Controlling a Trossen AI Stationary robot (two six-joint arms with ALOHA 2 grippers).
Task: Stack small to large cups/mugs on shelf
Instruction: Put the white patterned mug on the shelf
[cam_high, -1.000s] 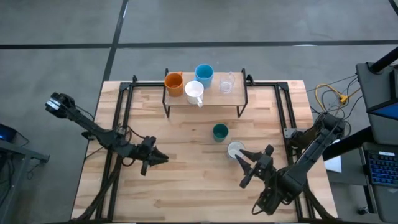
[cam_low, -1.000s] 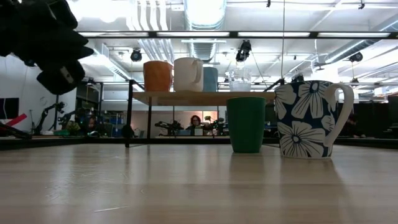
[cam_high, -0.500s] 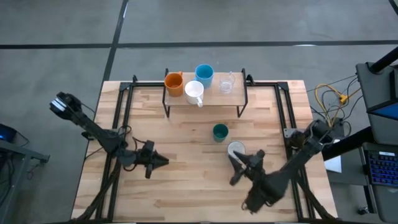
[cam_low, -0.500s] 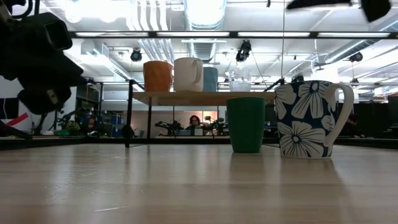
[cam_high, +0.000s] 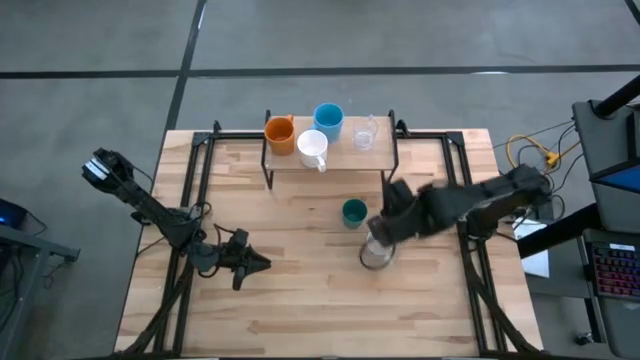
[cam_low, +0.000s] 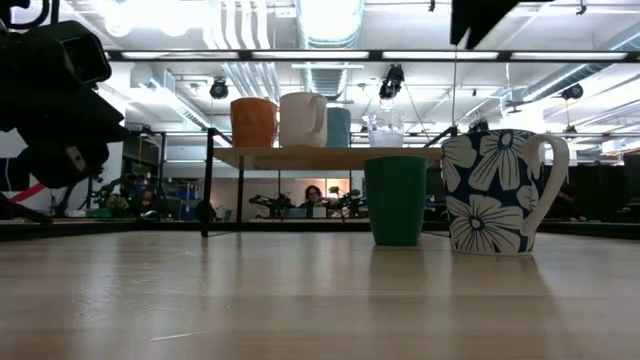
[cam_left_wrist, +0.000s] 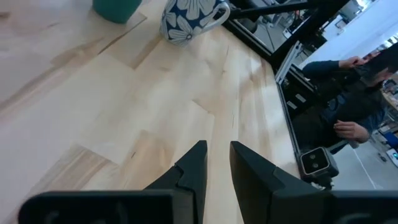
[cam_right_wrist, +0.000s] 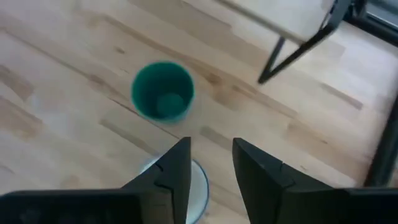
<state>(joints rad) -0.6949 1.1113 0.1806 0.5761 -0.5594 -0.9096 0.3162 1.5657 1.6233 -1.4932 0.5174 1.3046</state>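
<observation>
found broad bare planks of the wooden table (cam_high: 300, 300) on the near side of the shelf (cam_high: 345, 160), free for movement. counted four upright on the shelf: orange cup (cam_high: 280, 134), white mug (cam_high: 313, 148), light blue cup (cam_high: 328, 120), clear glass (cam_high: 364, 132). saw the dark green cup (cam_high: 353, 212) and floral mug (cam_low: 497, 192) upright before the shelf, mug handle sideways. hung the right gripper (cam_right_wrist: 210, 163) over the floral mug, fingers parted, grasping nothing. parked the left gripper (cam_left_wrist: 216, 163) far off, fingers narrowly apart, empty. glimpsed a seated person (cam_left_wrist: 348, 106) beyond.
</observation>
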